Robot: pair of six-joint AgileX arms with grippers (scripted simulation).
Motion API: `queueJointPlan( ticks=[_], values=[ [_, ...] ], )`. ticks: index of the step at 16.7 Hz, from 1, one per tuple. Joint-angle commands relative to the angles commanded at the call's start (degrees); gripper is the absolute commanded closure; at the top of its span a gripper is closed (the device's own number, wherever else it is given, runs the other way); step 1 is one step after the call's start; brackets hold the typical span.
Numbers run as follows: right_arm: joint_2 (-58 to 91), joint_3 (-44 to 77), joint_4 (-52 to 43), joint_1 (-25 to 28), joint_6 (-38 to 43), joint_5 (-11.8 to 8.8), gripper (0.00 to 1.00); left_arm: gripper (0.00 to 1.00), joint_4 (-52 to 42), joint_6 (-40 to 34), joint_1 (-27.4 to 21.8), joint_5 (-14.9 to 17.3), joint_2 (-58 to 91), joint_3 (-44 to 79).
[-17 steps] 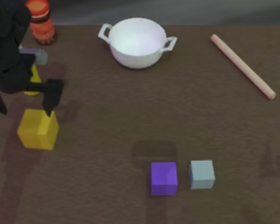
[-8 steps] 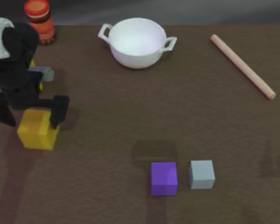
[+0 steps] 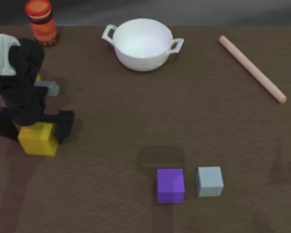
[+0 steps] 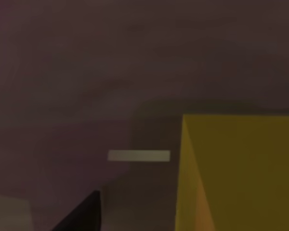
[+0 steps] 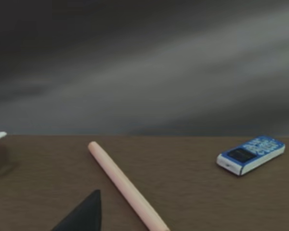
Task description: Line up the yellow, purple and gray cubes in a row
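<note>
Hidden: the left arm covers the far part of the yellow cube point(image 3: 37, 140); the right gripper is outside the top view, its fingers unreadable.
Counts: three cubes — yellow at table left, purple cube point(image 3: 170, 185) and gray cube point(image 3: 209, 181) side by side near the front; one white pot point(image 3: 143, 43), one rolling pin point(image 3: 252, 68), one orange jar point(image 3: 41, 21), one blue phone point(image 5: 251, 154).
Left gripper point(image 3: 34, 125): lowered, fingers spread wide, straddling the yellow cube.

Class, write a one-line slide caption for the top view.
Left gripper open astride the yellow cube; purple cube and gray cube wait side by side.
</note>
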Motion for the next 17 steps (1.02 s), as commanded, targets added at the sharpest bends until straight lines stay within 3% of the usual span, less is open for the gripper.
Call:
queueJointPlan(
  ticks=[13,17],
  values=[
    [0.0,0.0,0.0,0.0,0.0,0.0,0.0,0.98,0.0,0.0,0.0,0.0,0.0,0.0],
    [0.0,0.0,0.0,0.0,0.0,0.0,0.0,1.0,0.0,0.0,0.0,0.0,0.0,0.0]
  ],
)
